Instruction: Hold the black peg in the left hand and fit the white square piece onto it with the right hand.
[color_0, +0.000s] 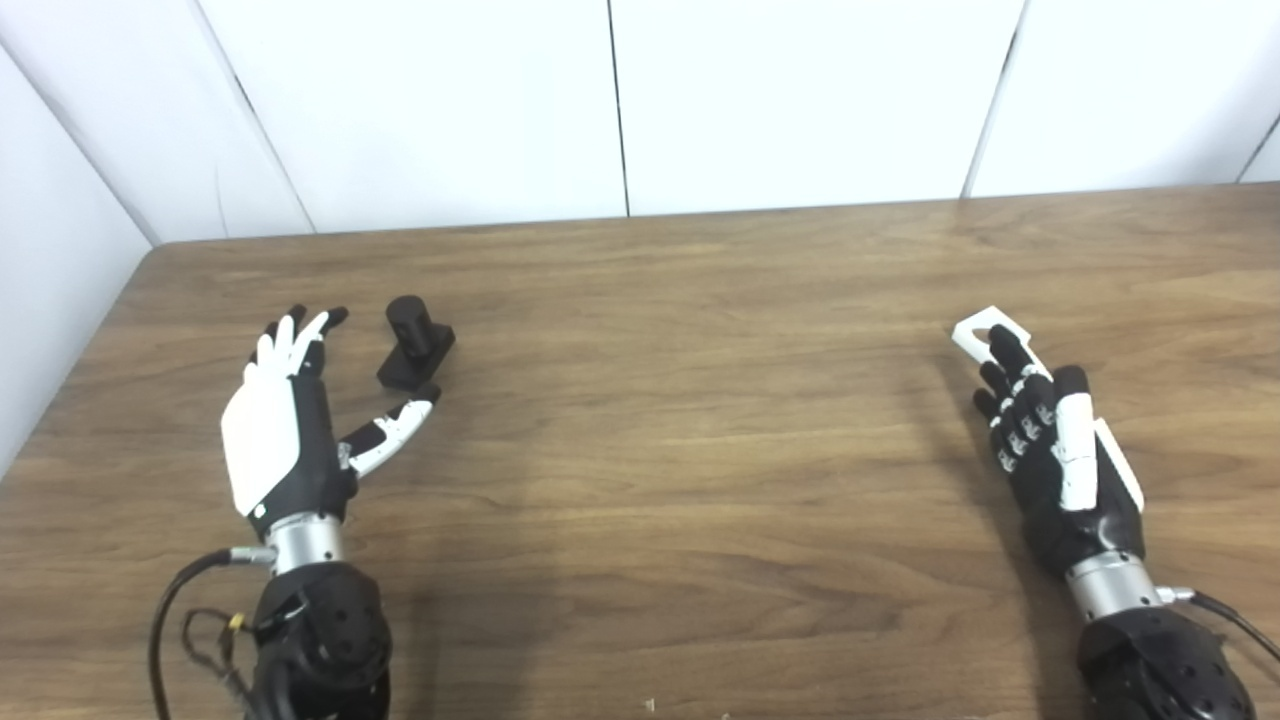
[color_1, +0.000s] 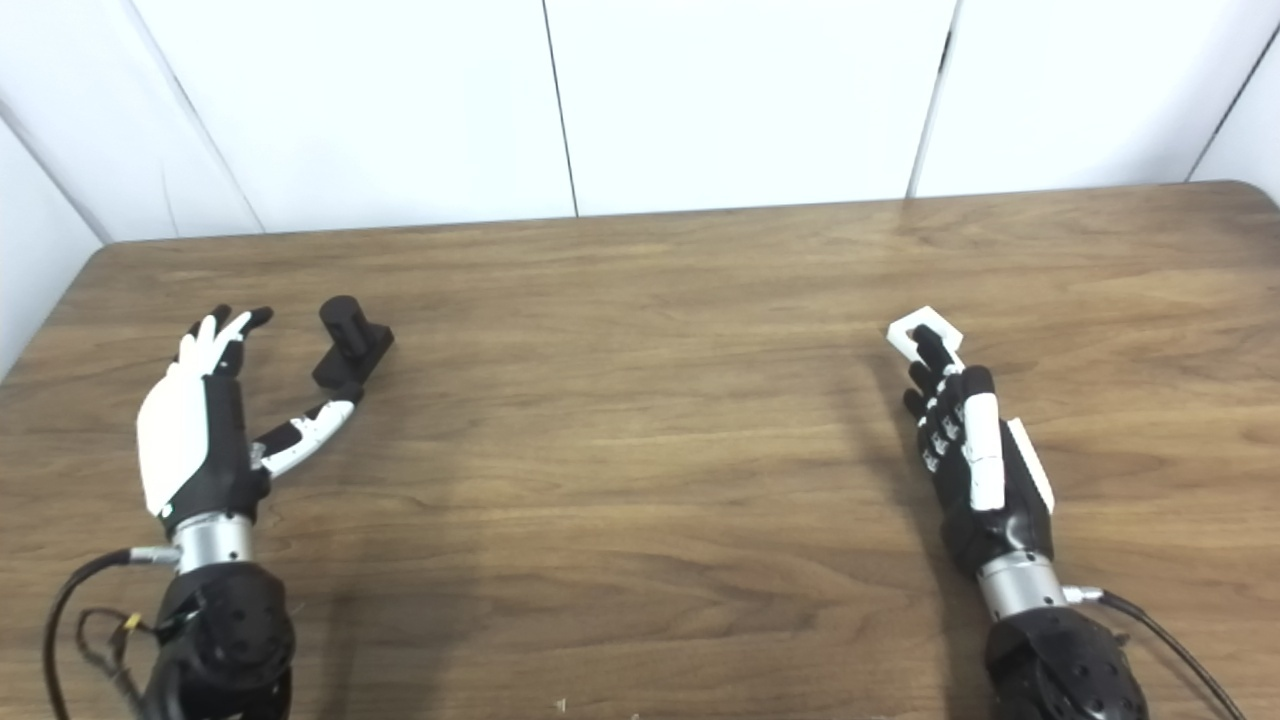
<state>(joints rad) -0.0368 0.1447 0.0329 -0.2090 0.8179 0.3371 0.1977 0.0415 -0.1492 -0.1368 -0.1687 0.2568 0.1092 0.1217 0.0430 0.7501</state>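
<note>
The black peg (color_0: 415, 343) sits on the bench (color_0: 680, 400), between the spread fingers and thumb of my left robot hand (color_0: 285, 430), the thumb tip just beside its base; that robot hand is splayed and holds nothing. Well apart on my right, the white square piece (color_0: 985, 333) lies under the outstretched fingertips of my right robot hand (color_0: 1055, 460); whether they clamp it I cannot tell.

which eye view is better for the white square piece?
Left eye view, slightly: the white square piece shows its far corner and hole clear of the right hand, whose fingers cover its near part. The right eye view shows the same piece a little smaller, about as covered.
</note>
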